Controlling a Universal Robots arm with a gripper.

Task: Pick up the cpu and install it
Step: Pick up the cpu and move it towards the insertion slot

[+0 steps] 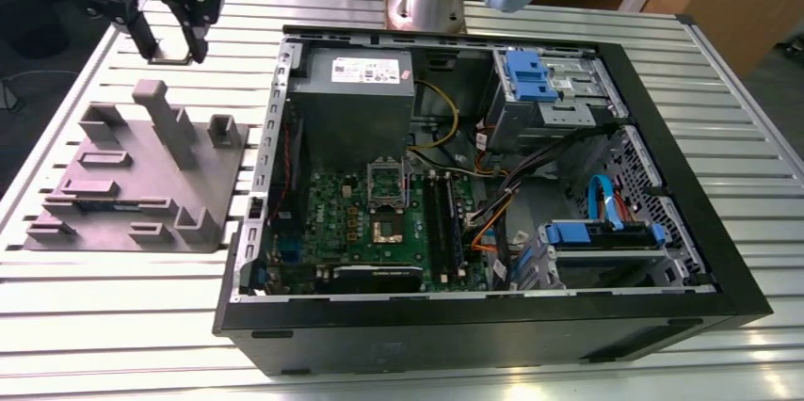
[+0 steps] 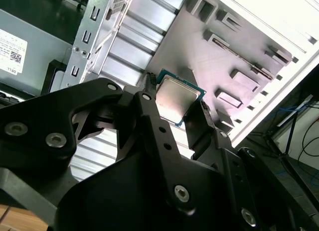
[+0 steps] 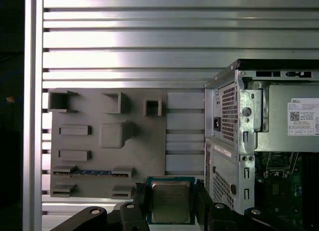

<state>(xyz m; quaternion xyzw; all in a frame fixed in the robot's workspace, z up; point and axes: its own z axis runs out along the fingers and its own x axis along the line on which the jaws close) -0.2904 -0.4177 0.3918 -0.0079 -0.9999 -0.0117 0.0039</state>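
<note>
Finding: the gripper point(image 3: 171, 205) is clamping the cpu point(image 3: 171, 201) by two opposite edges. Its black fingers point(image 3: 141, 198) are closed only as far as the chip's width allows. In both wrist views the cpu point(image 2: 177, 99) is sitting squarely between the fingertips, with its silvery top facing the cameras and a green rim showing around it.

Location: the gripper point(image 1: 169, 48) is hanging above the slatted table point(image 1: 75, 326), toward the corner at the exterior view's upper left. It is near the grey fixture point(image 1: 138, 175) and outside the open computer case point(image 1: 503, 335). The cpu is being held in the air, touching neither. In the exterior view the chip appears to be between the fingers, though it is too small there to confirm.

Inside the case, the socket frame point(image 1: 386, 196) on the green board point(image 1: 358, 232) is lying well apart from the gripper.
</note>
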